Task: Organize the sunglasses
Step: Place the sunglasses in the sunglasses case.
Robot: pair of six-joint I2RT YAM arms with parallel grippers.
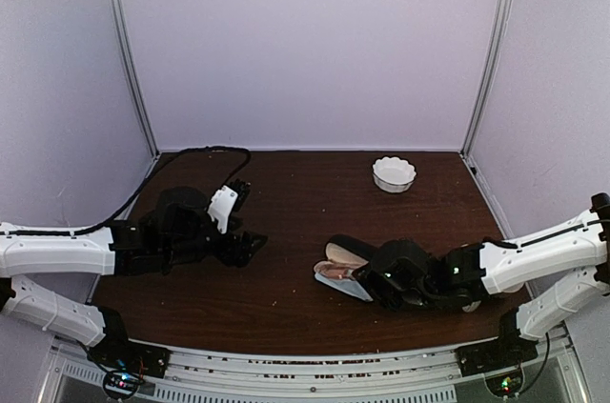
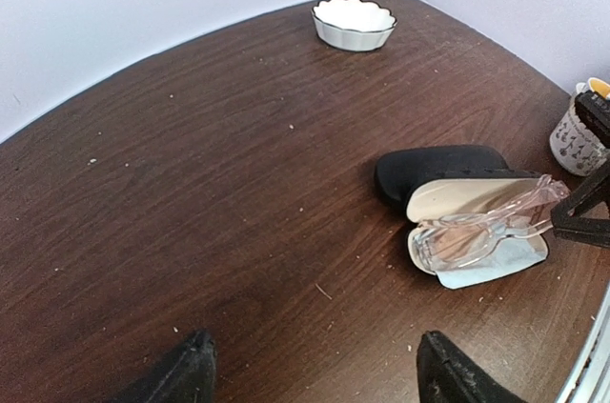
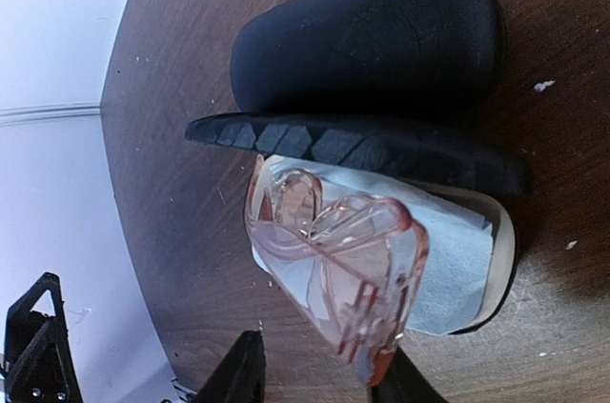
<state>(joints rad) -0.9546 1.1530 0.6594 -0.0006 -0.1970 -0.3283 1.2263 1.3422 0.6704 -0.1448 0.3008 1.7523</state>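
**Sunglasses lying in the open case, right fingers parted around one corner**

A dark wood counter (image 1: pixel 286 203) is filling the floor of a booth with pale lilac walls. At the left of the overhead frame, the left end effector (image 2: pixel 313 355) is sitting over bare wood. Its fingers are standing wide apart with nothing between them.

In the lower middle of that frame, just right of centre, a black glasses case (image 1: pixel 345 252) is lying open. Its lid is tipped back and its cream lining is showing. The sunglasses (image 3: pixel 334 251), a folded pair with a clear pinkish frame, are resting in the lower half of the case on a light-blue cloth (image 3: pixel 453 270).

Toward the upper right, near the back wall, a white scalloped bowl (image 1: pixel 394 174) is sitting well apart from the case. At the right edge of the left wrist frame a small patterned cup (image 2: pixel 575 141) is standing on the counter.

The right arm is reaching in from the right edge of the overhead frame. The right end effector (image 3: pixel 322 370) is sitting at the near end of the case. Its fingers are standing partly apart with one corner of the sunglasses between them. One finger is showing a clear gap to the frame, so nothing is being gripped.
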